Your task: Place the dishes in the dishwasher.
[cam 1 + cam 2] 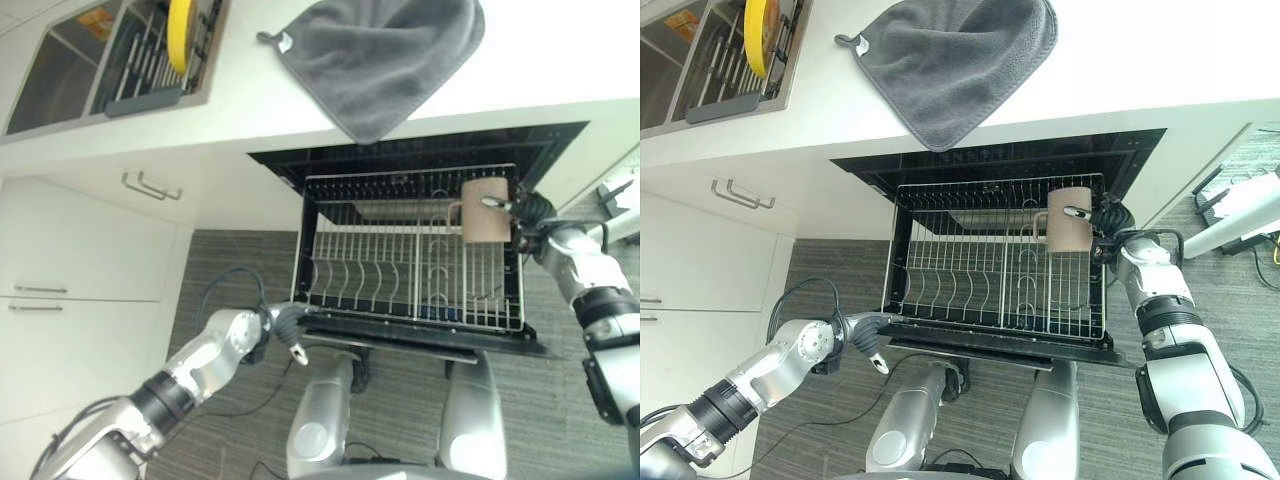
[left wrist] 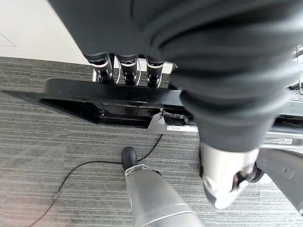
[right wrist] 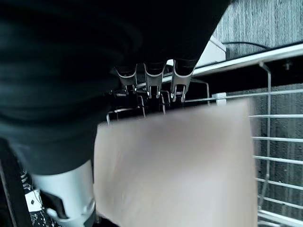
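Observation:
A beige mug [image 1: 484, 215] rests in the back right corner of the pulled-out wire dishwasher rack [image 1: 330, 255]. My right hand [image 1: 530, 212] is open at it from the right, thumb across its side. In the right wrist view the fingers [image 3: 152, 78] are spread just above the mug's edge. My left hand [image 1: 283, 322] is open at the front left corner of the lowered black dishwasher door [image 1: 420, 338]. Its straight fingers [image 2: 127, 64] rest on the door's edge [image 2: 118, 94], and the thumb hangs free below. A yellow plate [image 1: 180, 30] stands in the sink's rack.
A grey towel [image 1: 380, 55] hangs over the white counter's edge above the dishwasher opening. The sink [image 1: 60, 70] with its dish rack lies at the far left. White cabinet drawers with metal handles [image 1: 150, 187] stand left of the dishwasher. Grey striped carpet covers the floor.

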